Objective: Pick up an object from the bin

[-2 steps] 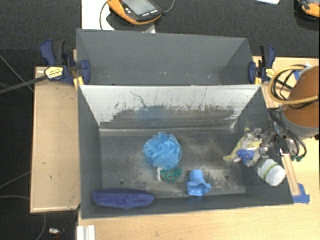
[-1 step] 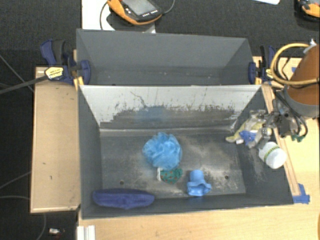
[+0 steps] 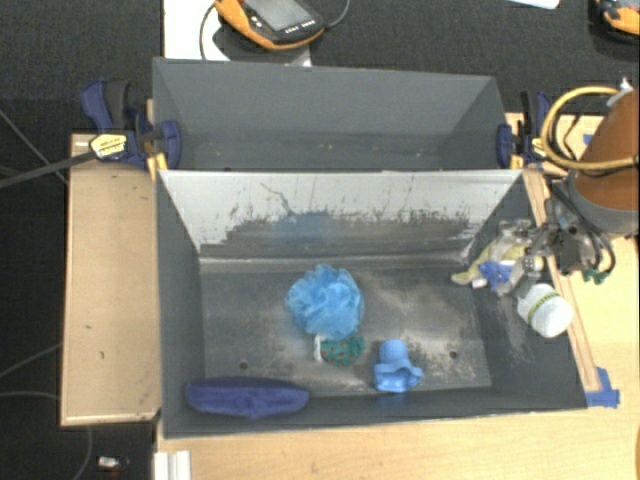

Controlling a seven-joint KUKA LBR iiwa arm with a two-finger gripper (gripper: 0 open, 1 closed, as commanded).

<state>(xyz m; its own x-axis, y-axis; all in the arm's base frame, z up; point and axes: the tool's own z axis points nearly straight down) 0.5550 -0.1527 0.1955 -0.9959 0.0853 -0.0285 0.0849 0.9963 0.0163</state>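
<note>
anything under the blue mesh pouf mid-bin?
A small green thing with a white end lies against the near edge of the blue mesh pouf; whether it runs under cannot be told. Anything beneath the pouf is covered.

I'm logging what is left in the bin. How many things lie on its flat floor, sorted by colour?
Blue: 3 (mesh pouf, small light-blue piece, long dark-blue piece)
Green: 1 (small green thing, touching the pouf's lower edge)
Total: 4
</note>
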